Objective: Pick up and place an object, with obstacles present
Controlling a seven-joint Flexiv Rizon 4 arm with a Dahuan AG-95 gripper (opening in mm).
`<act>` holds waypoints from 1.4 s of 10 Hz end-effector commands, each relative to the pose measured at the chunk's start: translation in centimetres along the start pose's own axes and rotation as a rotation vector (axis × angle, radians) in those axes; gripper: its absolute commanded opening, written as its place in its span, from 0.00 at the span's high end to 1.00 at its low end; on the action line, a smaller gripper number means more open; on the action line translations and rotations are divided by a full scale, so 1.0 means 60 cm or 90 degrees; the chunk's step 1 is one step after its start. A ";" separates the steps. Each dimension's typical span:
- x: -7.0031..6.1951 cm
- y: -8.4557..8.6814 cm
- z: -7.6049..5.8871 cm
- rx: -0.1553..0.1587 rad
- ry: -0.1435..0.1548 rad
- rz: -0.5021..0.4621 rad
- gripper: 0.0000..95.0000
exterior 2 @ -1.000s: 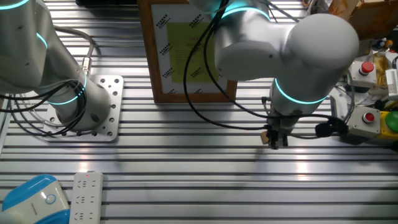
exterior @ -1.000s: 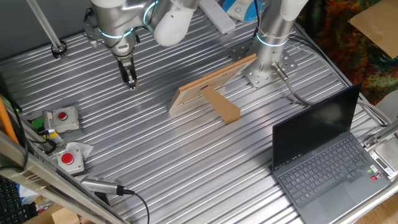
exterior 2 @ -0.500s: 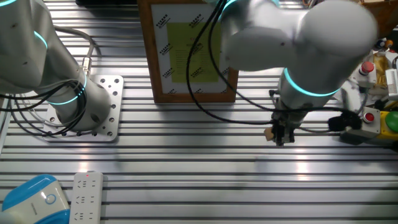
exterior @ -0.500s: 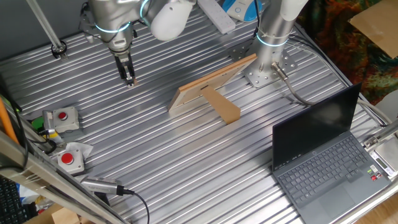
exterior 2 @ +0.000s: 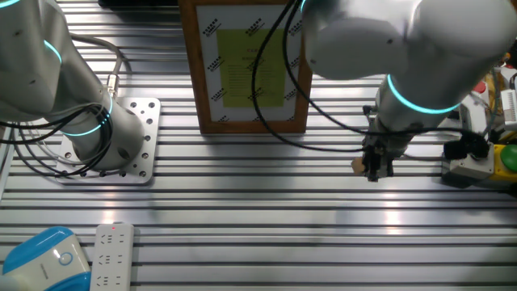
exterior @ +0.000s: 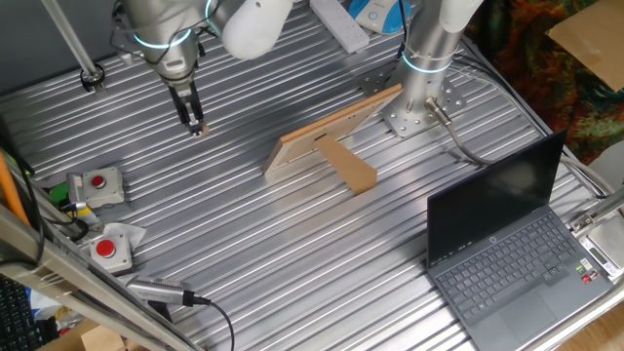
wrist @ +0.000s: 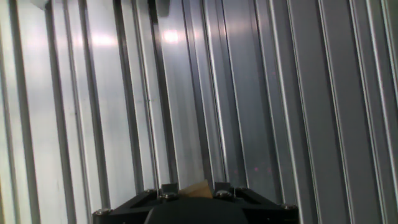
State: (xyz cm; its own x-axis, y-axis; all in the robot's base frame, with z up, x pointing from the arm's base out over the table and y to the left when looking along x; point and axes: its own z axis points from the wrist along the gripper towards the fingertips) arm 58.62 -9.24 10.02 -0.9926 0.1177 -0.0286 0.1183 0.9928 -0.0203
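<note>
Cube sits pinched at the very tip of the gripper — fingers closed tight on it, a sliver of tan wood showing between them in the hand view and poking out beside the dark fingers in the other fixed view. Gripper hangs pointing down above the ribbed metal table, over at the far left of it, the cube clear of the surface as far as one can tell. Well to the right stands the obstacle — the wood-framed picture, leaning back on its own brown fold-out stand. Nearer on the left, two red-button boxes; far off on the right near corner, an open black laptop.
</note>
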 end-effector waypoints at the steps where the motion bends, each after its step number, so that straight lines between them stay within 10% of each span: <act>1: -0.010 0.017 -0.008 0.000 0.003 0.005 1.00; 14: -0.065 0.118 -0.038 0.004 0.016 0.041 1.00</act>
State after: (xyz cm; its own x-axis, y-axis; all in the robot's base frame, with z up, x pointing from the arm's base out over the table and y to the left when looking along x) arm 63.46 -2.51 12.33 -0.9830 0.1833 -0.0039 0.1834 0.9828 -0.0200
